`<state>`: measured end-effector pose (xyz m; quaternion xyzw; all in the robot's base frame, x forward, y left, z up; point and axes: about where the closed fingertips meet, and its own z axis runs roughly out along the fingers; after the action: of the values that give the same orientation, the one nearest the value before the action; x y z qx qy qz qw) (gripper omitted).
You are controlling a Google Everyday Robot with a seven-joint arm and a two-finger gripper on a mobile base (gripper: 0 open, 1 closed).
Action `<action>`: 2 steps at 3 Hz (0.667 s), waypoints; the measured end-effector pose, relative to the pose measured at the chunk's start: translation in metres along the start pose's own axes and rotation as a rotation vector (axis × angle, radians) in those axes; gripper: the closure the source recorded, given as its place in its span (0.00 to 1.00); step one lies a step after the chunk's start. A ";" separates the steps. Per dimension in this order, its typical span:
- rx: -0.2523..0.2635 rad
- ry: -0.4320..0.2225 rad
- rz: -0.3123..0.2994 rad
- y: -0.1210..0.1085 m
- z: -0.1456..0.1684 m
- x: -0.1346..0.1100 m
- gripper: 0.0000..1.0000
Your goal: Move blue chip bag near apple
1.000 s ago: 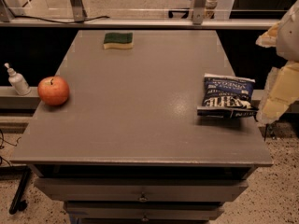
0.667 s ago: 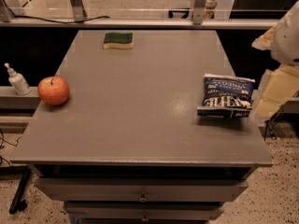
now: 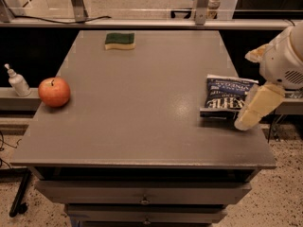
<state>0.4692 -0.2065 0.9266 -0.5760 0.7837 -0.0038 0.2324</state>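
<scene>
Grey table [image 3: 142, 126]: my claw [image 3: 251, 111], fully open, hangs beside the blue chip bag [image 3: 226, 96]; grasp firmly, then cross to apple [image 3: 54, 91]

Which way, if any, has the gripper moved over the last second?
Yes. The gripper has shifted left, from about the right edge of the table to overlapping the right end of the blue chip bag, which has stayed put.

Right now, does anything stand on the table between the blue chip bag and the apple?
Nothing visible does. The blue chip bag has bare tabletop across to the apple; the sponge lies far off that path. The gripper is close beside the bag.
</scene>
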 end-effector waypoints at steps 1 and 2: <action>0.050 0.001 -0.020 -0.002 0.023 0.006 0.00; 0.079 0.037 -0.060 -0.007 0.048 0.020 0.00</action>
<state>0.4884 -0.2140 0.8782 -0.5896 0.7694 -0.0525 0.2401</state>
